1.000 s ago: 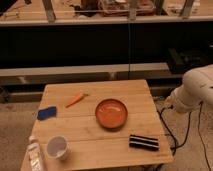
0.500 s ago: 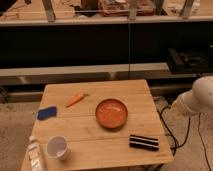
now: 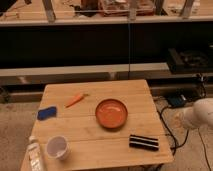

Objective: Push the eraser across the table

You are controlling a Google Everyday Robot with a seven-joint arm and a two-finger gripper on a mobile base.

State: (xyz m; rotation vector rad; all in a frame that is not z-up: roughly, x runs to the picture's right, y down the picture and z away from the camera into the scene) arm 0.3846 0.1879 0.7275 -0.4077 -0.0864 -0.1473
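Note:
The eraser (image 3: pixel 144 142) is a small flat black block with a pale stripe. It lies near the front right corner of the light wooden table (image 3: pixel 125 90), just in front of the orange dish (image 3: pixel 111 113). A white segment of my arm (image 3: pixel 199 116) shows, at the right edge, beside and apart from the table. My gripper shows, blurred, at the end of the arm. Nothing touches the eraser.
An orange carrot (image 3: pixel 75 100) lies left of the dish and a blue soft pad (image 3: pixel 47 113) near the left edge. A white cup (image 3: pixel 57 148) and a clear bottle (image 3: pixel 35 153) stand at the front left. Cables (image 3: pixel 167 117) hang right of the table; a dark shelf unit stands behind.
The white arm has drawn back to the right and lower, showing less of itself beside the table. The eraser and the other objects have not moved.

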